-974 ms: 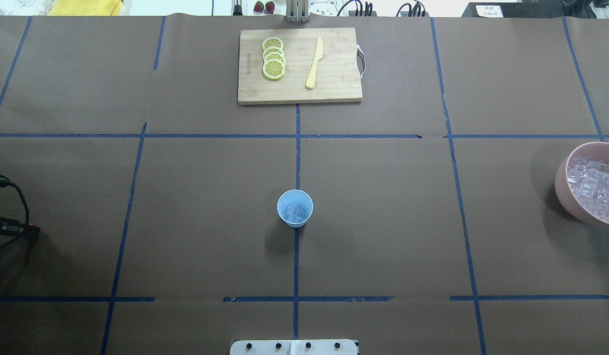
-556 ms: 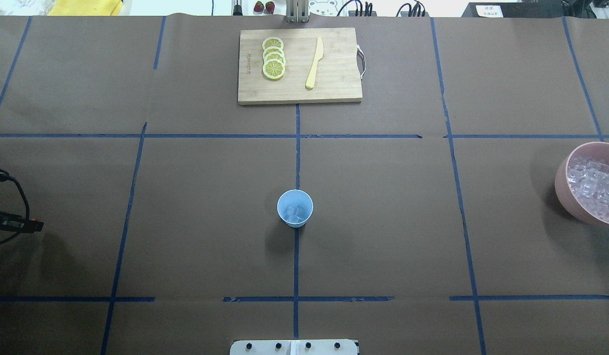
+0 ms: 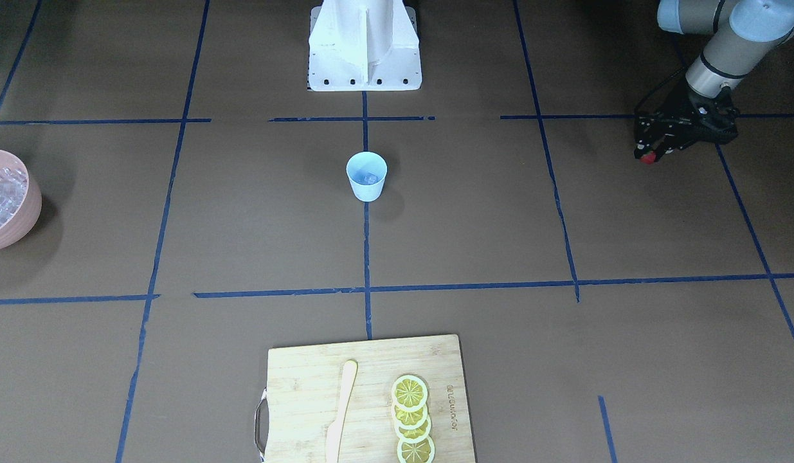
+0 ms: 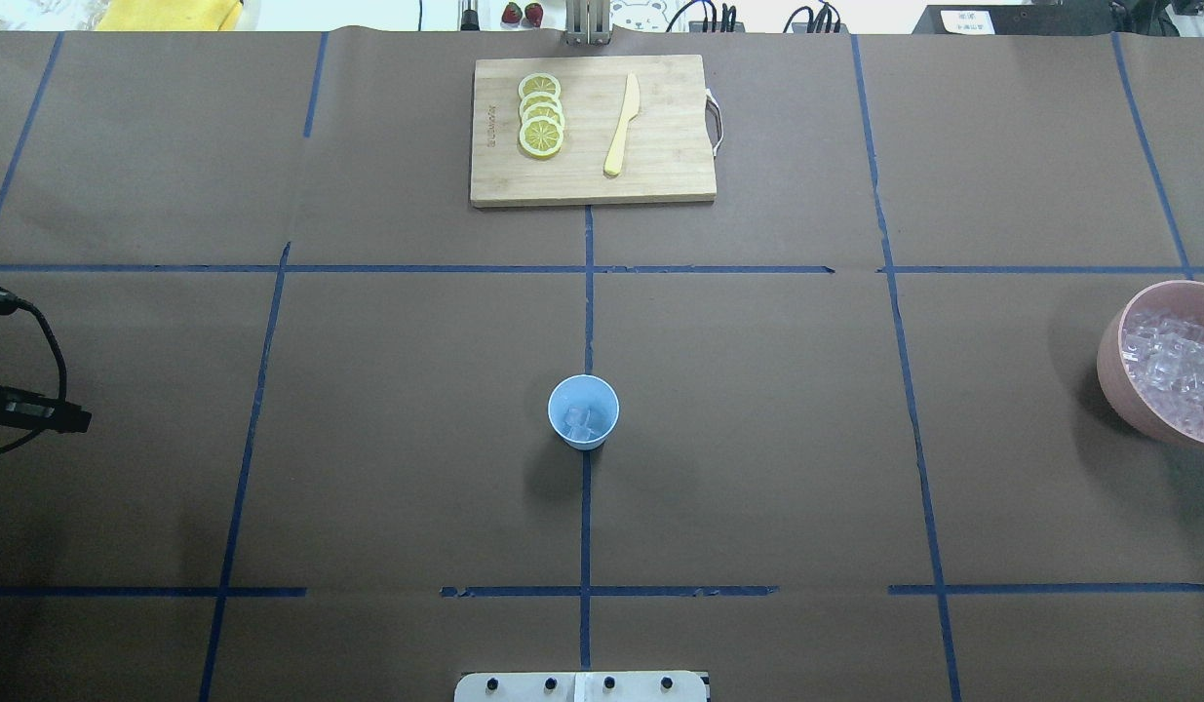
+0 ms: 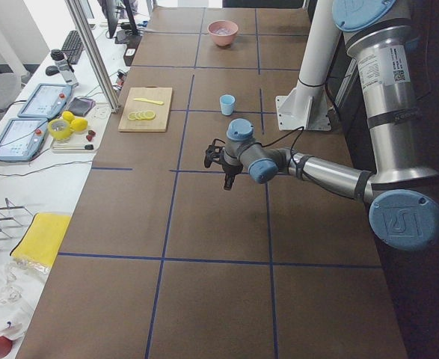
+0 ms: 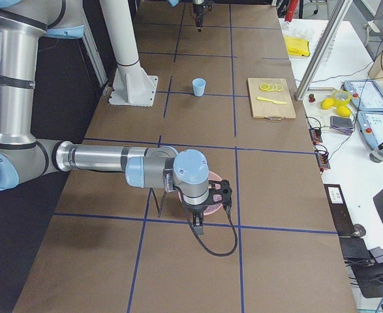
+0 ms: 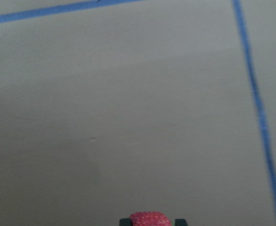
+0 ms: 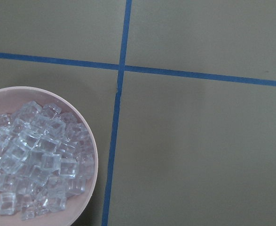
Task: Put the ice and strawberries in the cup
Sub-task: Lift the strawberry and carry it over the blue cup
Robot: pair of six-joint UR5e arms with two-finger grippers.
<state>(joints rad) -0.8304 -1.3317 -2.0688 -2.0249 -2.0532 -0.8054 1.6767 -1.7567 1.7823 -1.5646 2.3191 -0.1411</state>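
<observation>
In pink bowl [image 8: 53, 95], glassy ice [image 8: 34, 155]

- I see the small light-blue tapered cup [image 4: 583, 411] upright at mid-table, a few cubes inside.
- clear glassy ice cubes [image 8: 32, 157] — heaped in the pink bowl [image 4: 1108, 375].
- small red strawberry [image 7: 150, 218] — pinched in the left gripper [image 3: 647, 157].

Open tabletop [image 4: 416, 409] around cup [image 4: 583, 411]

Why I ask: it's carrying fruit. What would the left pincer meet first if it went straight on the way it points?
Probably bare table paper. The left pincer, shut on the strawberry, points down at it in the wrist view, nothing between. The cup stands well off that line.
</observation>
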